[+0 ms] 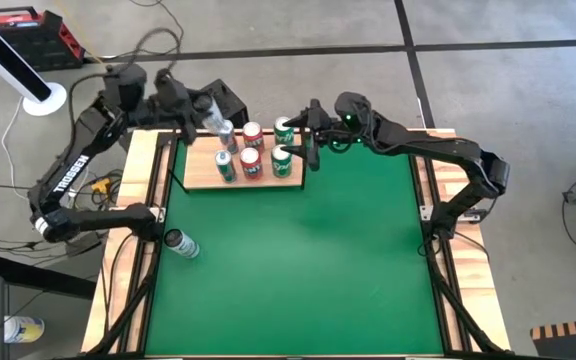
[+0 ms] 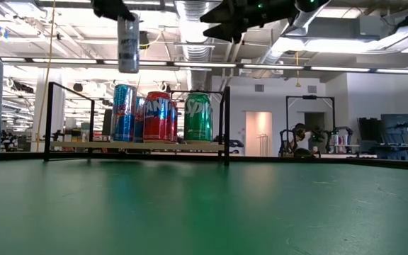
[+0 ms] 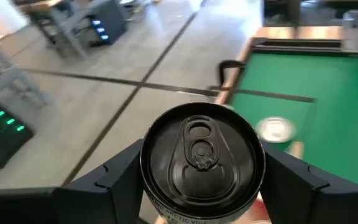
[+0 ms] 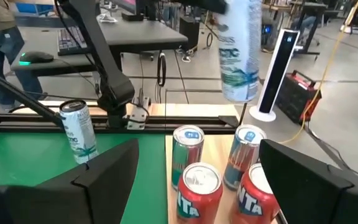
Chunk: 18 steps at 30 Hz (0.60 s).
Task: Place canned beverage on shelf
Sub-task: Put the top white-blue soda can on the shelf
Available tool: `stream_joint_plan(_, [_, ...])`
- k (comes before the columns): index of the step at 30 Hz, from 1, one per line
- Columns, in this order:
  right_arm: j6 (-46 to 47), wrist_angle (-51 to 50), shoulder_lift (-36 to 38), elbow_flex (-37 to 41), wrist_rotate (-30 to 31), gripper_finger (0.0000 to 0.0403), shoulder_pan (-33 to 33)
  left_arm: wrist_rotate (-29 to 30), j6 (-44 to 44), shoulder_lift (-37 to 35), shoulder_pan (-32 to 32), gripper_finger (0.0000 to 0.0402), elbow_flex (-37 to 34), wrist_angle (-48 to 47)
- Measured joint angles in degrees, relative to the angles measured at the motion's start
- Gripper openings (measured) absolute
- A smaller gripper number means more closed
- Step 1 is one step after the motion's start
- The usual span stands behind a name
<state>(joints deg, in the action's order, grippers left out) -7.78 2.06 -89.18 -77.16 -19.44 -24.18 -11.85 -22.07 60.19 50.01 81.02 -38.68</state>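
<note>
Green table: shelf w/ cans, lone can.

Two dark, near-black arms w/ chunky rounded joints. Left arm has white lettering down its link, on the side facing the green table. Right arm shows a small green light nr its wrist, over the table's far edge. Fingers matte black, flat, angular.

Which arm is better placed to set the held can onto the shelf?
Left: its gripper already holds the slim white can above the shelf. The right gripper is open, empty, hovering by the green cans.
</note>
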Motion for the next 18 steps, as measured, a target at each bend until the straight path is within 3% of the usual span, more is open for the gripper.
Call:
stream_joint_plan(8, [-1.7,-3.2,0.1,0.0,-0.2,0.0356,-0.4,-8.8,-0.7,4.5,13.4,0.0236,-0.4,-2.3])
stream_joint_plan(18, [-1.8,-5.2,0.0,0.1,-0.2,0.0356,-1.4,-9.7,0.3,9.3,17.1,0.0236,-0.4,-5.8])
